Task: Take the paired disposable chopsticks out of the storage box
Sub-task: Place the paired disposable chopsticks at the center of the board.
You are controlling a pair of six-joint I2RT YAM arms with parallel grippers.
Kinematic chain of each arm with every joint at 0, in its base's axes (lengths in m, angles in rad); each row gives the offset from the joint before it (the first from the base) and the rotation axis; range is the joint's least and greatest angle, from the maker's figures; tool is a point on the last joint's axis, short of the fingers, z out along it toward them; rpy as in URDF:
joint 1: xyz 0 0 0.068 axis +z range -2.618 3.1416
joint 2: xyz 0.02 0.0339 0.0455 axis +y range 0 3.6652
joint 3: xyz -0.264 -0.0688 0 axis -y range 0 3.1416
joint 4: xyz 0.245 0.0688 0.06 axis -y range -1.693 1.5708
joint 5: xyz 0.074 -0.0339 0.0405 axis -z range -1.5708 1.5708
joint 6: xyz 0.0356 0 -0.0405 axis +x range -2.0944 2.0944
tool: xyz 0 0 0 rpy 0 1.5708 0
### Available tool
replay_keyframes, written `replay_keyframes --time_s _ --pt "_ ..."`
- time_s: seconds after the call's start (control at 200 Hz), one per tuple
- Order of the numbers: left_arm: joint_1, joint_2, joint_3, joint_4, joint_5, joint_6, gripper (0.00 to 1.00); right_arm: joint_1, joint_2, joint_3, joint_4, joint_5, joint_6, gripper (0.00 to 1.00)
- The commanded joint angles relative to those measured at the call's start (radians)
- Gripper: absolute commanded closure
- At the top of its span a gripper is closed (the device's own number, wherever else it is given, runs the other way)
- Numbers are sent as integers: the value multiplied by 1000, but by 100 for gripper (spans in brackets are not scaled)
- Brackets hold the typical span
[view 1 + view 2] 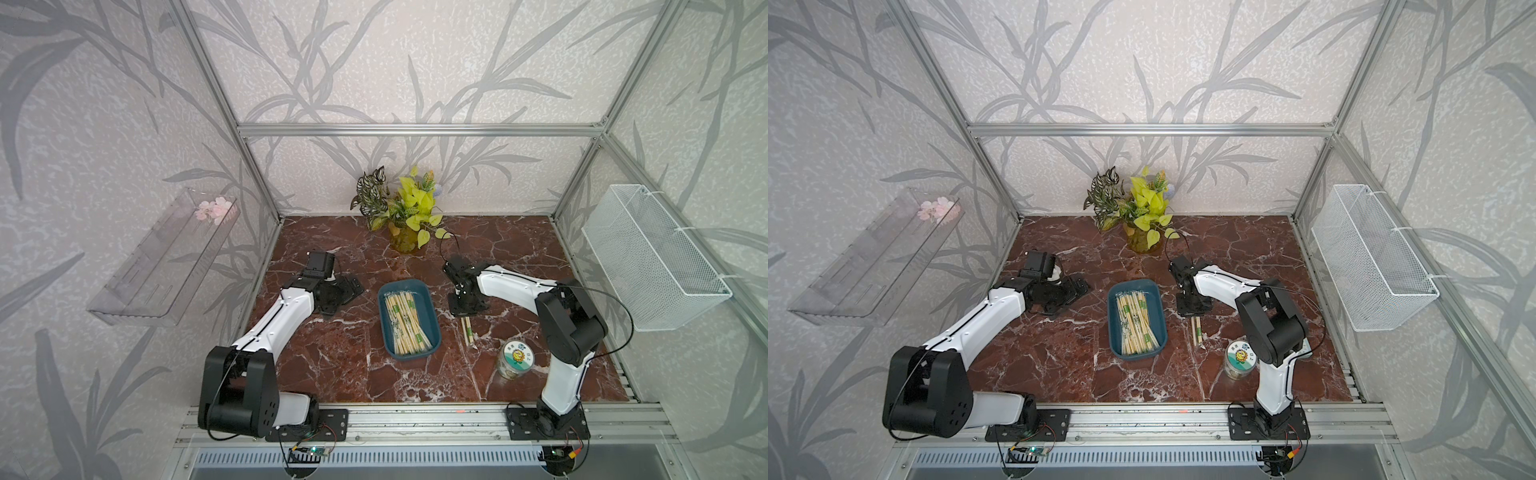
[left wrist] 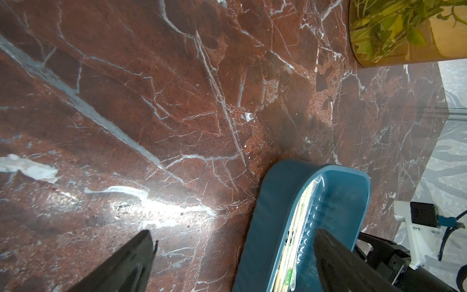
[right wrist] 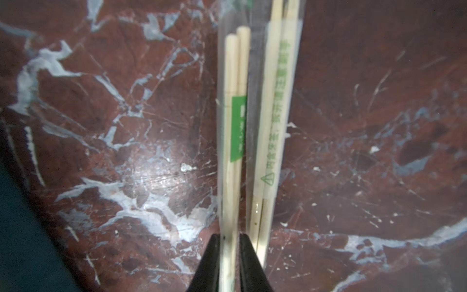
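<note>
Surface: reddish-brown marble-patterned tabletop [image 1: 332, 374] inside an aluminium-framed cell with leaf-print walls
Chopsticks: the paired disposable chopsticks [image 1: 405, 324], thin pale bamboo sticks in clear sleeves with green labels, lie heaped lengthwise in the storage box [image 1: 405, 286], a shallow dark teal plastic tray with rounded corners, at mid-table
Pairs outside: two more sleeved pairs lie flat on the marble just beside the box, on the robot's right; the green-labelled pair [image 3: 231, 177] touches the text-printed pair [image 3: 273, 126]
Risk, release: the slick film may cling to a fingertip and skew when the arm lifts, since the jaws leave it almost no clearance
Risk, neighbour: the text-printed pair lies against one fingertip, so a sideways drift would push it across the marble
Risk, next pick: the heap overlaps and crosses, so a pinch could snag several sleeves or drag the light box
Right pincer [image 3: 230, 242]: low over the table, jaws narrow, the middle of the green-labelled pair between its tips; whether it pinches or merely flanks the sleeve I cannot tell
Pair to pincer: the rest of that pair runs straight out from the tips both ways, toward the back wall and the front rail
Left pincer [image 2: 233, 235]: spread wide, holding nothing, near the box on its left side
Farther out: clear round jar with a flower-printed white lid [image 1: 515, 359] stands near the right arm; a wide swing could strike it
</note>
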Motion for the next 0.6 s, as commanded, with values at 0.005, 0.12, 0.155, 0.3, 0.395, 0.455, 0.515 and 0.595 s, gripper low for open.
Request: replay_keyframes --time_s 0.005,0.12,0.155,0.3,0.395,0.455,0.515,0.595 --pt "-1 -4 3 -11 0 -2 1 2 -23 16 -13 0 10 78" --pt "-1 -1 8 -16 -1 1 1 1 -45 14 -12 -15 19 75" --pt "-1 -2 8 -17 -2 0 1 2 -54 16 -12 -21 22 74" --pt "-1 -3 19 -28 -8 9 1 0 -92 27 -15 -43 34 67" --pt "-1 -4 21 -35 -12 14 1 1 -114 45 -24 -62 37 63" --pt "-1 -8 23 -38 -21 16 1 1 -128 60 -28 -77 36 62" --pt "-1 -9 24 -40 -29 16 1 2 -143 75 -30 -96 28 61" --pt "-2 -13 26 -39 -35 15 1 2 -166 89 -23 -123 24 59"
